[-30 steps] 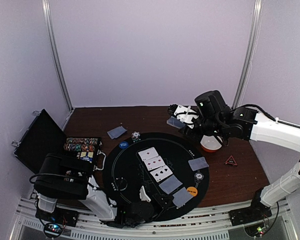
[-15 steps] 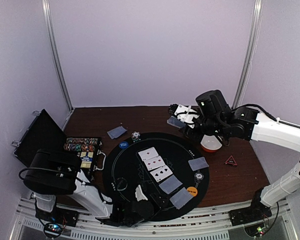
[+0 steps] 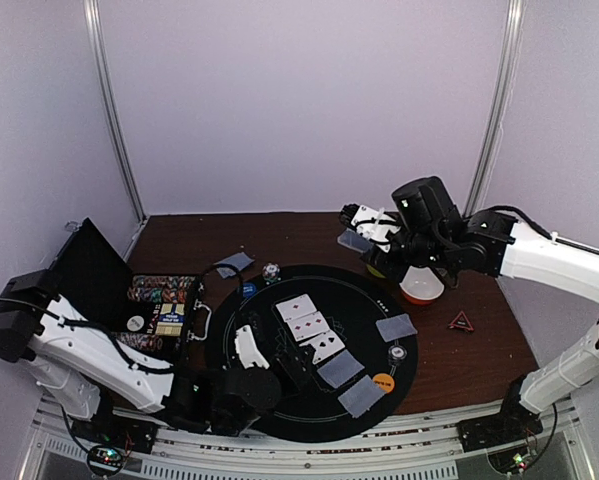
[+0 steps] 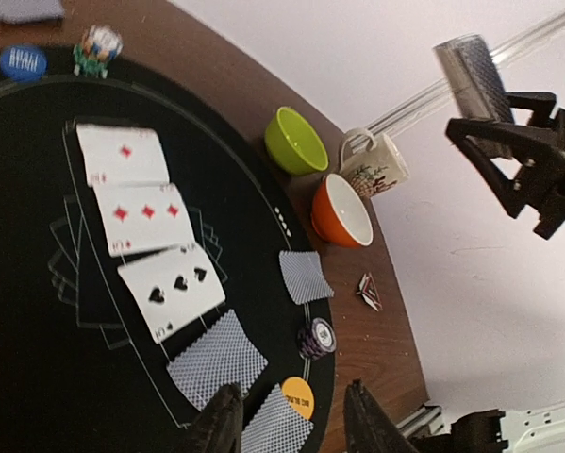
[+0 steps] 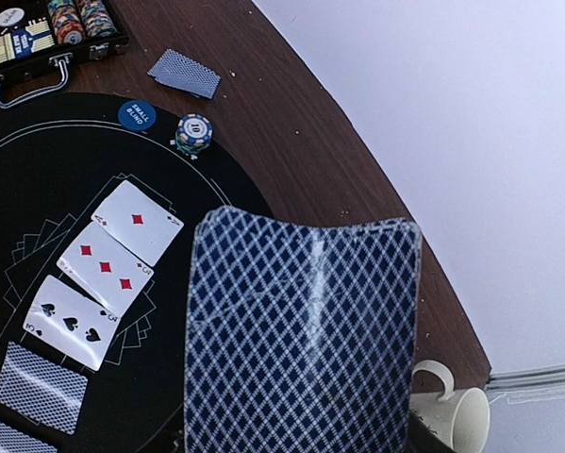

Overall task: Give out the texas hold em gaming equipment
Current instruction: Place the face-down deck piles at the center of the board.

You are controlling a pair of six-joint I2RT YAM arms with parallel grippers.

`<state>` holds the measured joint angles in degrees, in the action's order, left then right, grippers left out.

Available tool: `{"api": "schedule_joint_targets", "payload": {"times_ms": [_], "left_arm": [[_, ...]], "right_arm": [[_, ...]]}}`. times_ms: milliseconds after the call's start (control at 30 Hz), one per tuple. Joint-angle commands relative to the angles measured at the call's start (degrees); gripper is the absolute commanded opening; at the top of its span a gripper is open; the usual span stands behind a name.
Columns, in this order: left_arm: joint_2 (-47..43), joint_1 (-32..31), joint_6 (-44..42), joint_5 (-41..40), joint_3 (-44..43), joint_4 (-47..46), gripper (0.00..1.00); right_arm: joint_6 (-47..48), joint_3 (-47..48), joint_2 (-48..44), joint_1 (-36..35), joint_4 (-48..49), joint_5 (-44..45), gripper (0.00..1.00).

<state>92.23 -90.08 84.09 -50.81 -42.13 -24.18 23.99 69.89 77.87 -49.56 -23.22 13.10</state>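
Three face-up cards [image 4: 145, 217] lie on the mat [image 4: 37, 311] — left gripper [image 4: 294, 420] parted, right gripper [image 3: 371, 228] clamping a deck [image 5: 301, 330] (backs outward).

Green bowl [image 4: 296, 142] beside orange bowl [image 4: 343, 209]; patterned mug [image 4: 374, 165] near both; brown table [image 4: 197, 52].

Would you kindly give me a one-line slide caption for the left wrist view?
Left gripper hovers open above face-down cards beside three face-up cards on the black mat.
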Motion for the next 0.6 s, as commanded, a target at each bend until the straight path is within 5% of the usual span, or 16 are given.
{"api": "schedule_joint_targets", "payload": {"times_ms": [0, 133, 267, 567], "left_arm": [[-8.2, 3.5, -22.3, -7.5, -1.1, 7.3, 0.40], [-19.5, 10.1, -29.2, -7.7, 0.5, 15.1, 0.41], [-31.4, 16.9, -44.2, -6.3, 4.9, 11.1, 0.49], [-41.6, 39.7, -62.9, 8.6, 0.5, 16.8, 0.87]], "right_arm": [[-3.9, 3.3, 0.5, 2.1, -2.3, 1.5, 0.50], [-9.4, 3.5, 0.1, 5.8, -4.8, 2.5, 0.50], [-16.1, 0.8, -2.2, 9.8, -6.8, 3.8, 0.50], [-31.6, -3.6, -5.9, 15.1, -15.4, 3.3, 0.50]]}}
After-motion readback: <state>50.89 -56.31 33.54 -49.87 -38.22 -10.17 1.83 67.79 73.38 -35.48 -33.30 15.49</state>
